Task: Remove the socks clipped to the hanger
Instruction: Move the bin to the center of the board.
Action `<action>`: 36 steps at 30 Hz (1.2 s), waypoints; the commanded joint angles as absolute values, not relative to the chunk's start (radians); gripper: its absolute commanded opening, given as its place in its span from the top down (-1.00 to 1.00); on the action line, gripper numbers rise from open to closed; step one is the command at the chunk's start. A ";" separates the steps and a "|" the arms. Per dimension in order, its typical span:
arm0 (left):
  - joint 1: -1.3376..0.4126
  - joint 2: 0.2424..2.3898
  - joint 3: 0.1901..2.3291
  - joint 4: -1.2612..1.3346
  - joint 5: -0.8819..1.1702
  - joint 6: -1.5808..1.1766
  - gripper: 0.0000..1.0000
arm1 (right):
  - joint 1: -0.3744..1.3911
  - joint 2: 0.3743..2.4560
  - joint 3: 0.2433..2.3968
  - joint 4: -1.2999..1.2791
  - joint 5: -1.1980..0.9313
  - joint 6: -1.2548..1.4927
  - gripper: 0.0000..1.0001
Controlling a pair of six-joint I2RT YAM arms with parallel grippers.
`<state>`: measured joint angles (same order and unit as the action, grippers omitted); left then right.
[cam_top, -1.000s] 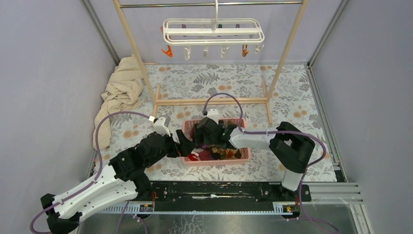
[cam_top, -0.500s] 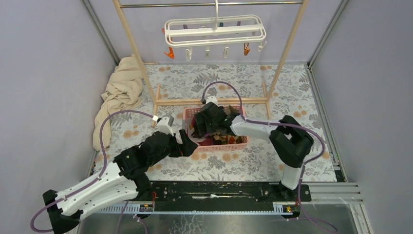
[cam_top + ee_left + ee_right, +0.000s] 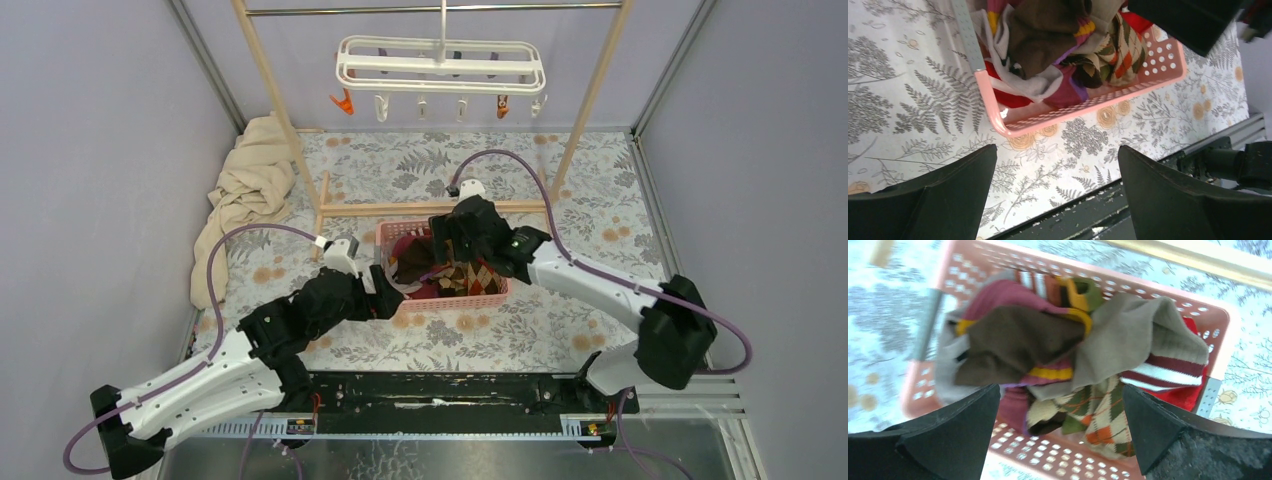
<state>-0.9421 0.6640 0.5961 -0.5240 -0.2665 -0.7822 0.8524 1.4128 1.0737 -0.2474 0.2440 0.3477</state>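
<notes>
Our left gripper [image 3: 1057, 150] hangs with fingers spread wide and empty, just off the near left corner of the pink basket [image 3: 998, 117]. The socks [image 3: 1048, 340] lie heaped inside it; we see none on the hanger [image 3: 440, 62] above the table's far edge. They look light, soft and floppy, so we would pinch a raised fold. Our right gripper [image 3: 1062, 387] hovers over the heap, fingers likewise apart, holding nothing.
</notes>
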 commanded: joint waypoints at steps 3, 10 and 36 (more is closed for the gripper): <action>-0.941 0.690 0.644 -0.509 -0.472 -0.677 -0.97 | 0.737 1.593 1.066 -0.203 0.233 0.343 -0.99; -0.855 0.695 0.631 -0.474 -0.565 -0.621 -0.97 | 0.690 1.788 1.105 -0.120 0.137 0.346 -0.99; -0.728 0.682 0.772 -0.439 -0.549 -0.573 -0.97 | 0.634 1.253 0.952 -0.218 0.043 0.261 -0.99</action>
<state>-0.7326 0.6968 0.7063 -0.4477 -0.5011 -0.5800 0.6407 1.4456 0.9726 -0.1844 0.0792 0.2928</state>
